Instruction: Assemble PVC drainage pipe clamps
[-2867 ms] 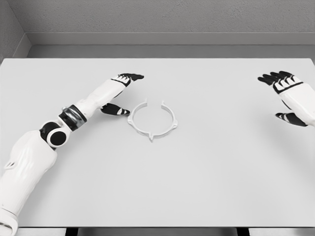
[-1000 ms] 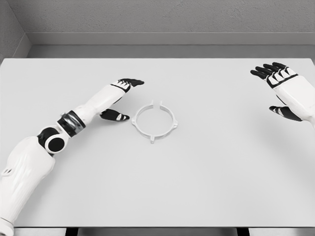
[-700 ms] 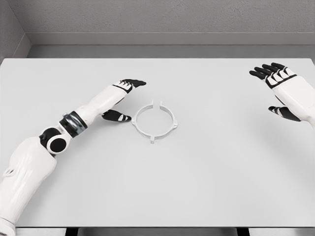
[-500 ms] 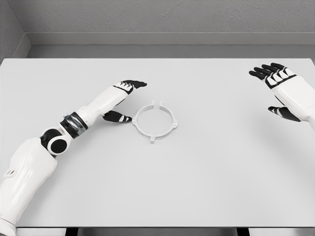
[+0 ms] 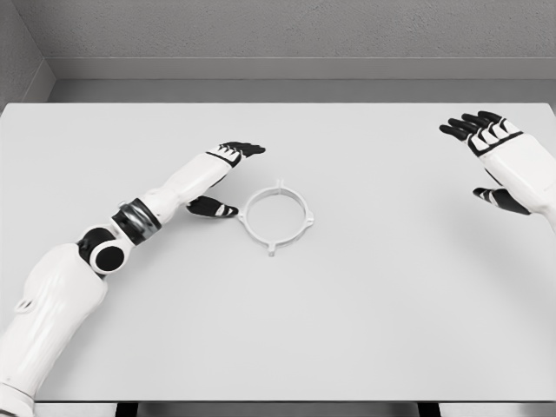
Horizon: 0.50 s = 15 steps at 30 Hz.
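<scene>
The left hand lies low over the white tabletop, fingers stretched out and spread apart from the thumb, holding nothing. The thumb tip sits just beside the left edge of a white ring-shaped pipe clamp, though contact cannot be judged. The clamp lies flat near the middle of the tabletop, with small tabs on its rim and a seam at the far side that looks nearly closed. The right hand hovers well apart at the far right, fingers open and empty. The step in hand appears to be closing the clamp halves together. Next, the left hand likely needs to press or grip the ring's rim.
</scene>
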Each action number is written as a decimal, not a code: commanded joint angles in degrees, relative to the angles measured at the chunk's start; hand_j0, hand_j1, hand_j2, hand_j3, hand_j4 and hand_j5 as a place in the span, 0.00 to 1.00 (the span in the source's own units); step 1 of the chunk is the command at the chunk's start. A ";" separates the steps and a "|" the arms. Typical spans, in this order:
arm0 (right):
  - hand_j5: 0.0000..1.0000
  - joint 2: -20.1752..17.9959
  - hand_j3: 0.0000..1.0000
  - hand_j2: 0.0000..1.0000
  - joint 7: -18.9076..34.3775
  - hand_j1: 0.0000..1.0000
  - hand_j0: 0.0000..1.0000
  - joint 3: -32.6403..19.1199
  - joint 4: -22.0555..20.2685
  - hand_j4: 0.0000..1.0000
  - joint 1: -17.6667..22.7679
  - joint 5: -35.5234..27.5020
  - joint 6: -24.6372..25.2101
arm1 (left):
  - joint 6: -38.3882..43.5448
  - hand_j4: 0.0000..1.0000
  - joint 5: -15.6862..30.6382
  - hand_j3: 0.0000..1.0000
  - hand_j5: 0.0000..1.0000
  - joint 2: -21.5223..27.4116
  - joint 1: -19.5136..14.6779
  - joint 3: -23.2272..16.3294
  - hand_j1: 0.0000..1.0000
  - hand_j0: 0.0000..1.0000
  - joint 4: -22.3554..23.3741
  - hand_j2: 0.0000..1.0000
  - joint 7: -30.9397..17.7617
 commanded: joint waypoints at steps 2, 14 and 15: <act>1.00 -0.05 1.00 1.00 -0.04 1.00 1.00 0.01 0.05 1.00 0.00 -0.38 0.08 | 0.01 1.00 0.36 1.00 1.00 -0.14 0.00 0.05 1.00 1.00 -0.04 1.00 0.05; 1.00 0.03 1.00 1.00 -0.04 1.00 1.00 0.01 -0.04 1.00 0.00 -0.38 0.08 | 0.01 1.00 1.15 1.00 1.00 8.20 -1.49 7.52 1.00 1.00 0.75 1.00 0.14; 1.00 -0.05 1.00 1.00 -0.04 1.00 1.00 0.01 -0.04 1.00 0.00 -0.38 0.08 | 0.01 1.00 1.15 1.00 1.00 11.28 -1.32 8.66 1.00 1.00 0.93 1.00 0.14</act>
